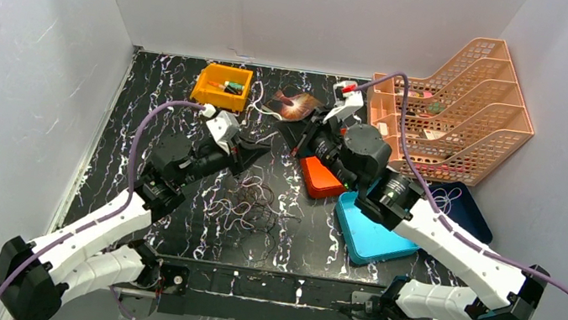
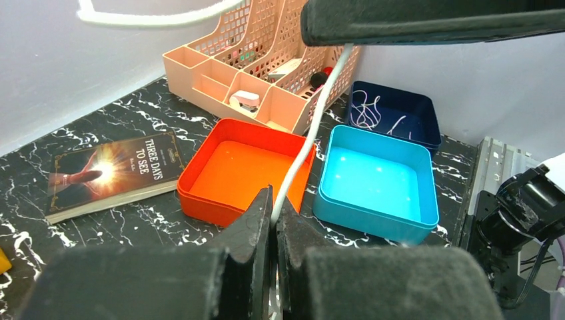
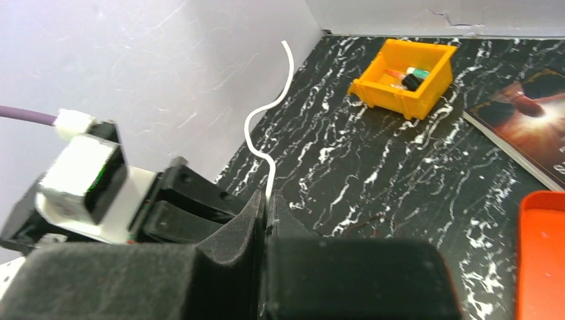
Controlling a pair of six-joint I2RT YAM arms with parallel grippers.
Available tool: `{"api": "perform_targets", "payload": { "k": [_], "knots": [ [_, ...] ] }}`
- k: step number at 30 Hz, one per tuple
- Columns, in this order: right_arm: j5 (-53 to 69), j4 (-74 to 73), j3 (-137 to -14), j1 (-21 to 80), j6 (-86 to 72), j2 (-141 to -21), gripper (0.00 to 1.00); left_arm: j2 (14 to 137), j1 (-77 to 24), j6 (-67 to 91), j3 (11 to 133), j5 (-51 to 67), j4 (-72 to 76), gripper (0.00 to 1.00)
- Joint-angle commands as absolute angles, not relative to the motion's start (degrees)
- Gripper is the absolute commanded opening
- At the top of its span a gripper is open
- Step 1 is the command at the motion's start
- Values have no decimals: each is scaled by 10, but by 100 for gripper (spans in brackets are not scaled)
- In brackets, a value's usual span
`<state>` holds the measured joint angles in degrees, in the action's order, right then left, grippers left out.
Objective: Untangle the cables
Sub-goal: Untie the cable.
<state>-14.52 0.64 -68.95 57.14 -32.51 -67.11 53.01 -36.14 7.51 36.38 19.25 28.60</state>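
The dark cables [image 1: 253,205] lie in a loose tangle on the black marbled table, in front of both arms. A whitish cable [image 2: 312,130] runs taut from my left gripper [image 2: 274,212] up to the right gripper's fingers [image 2: 426,20] overhead. My left gripper's jaws are shut on this whitish cable. In the right wrist view the whitish cable [image 3: 258,127] rises in a wavy free end from my right gripper [image 3: 268,200], which is also shut on it. From above, the left gripper [image 1: 255,150] and right gripper [image 1: 305,136] sit close together behind the tangle.
A red tray [image 1: 319,178] and a light blue tray [image 1: 370,231] lie right of the tangle, with a dark blue tray [image 1: 472,215] holding white cords behind. A peach file organiser [image 1: 453,100], a book [image 1: 296,104] and an orange bin [image 1: 224,86] stand at the back.
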Motion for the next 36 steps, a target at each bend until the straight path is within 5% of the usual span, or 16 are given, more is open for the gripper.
{"api": "perform_targets", "payload": {
  "k": [1, 9, 15, 21, 36],
  "knots": [
    [-208, 21, -691, 572, -297, -634, 0, 497, -362, 46, 382, 176, 236, 0],
    [-227, 12, -682, 573, -286, -619, 3, 484, -362, 39, 391, 173, 205, 0],
    [-217, 22, -657, 573, -260, -593, 39, 487, -362, 39, 401, 170, 188, 0],
    [-159, 60, -575, 572, -209, -533, 63, 509, -362, 54, 458, 148, 134, 0],
    [5, 240, -471, 573, -116, -614, 78, 593, -361, 141, 664, 59, -70, 0]
  ]
}}
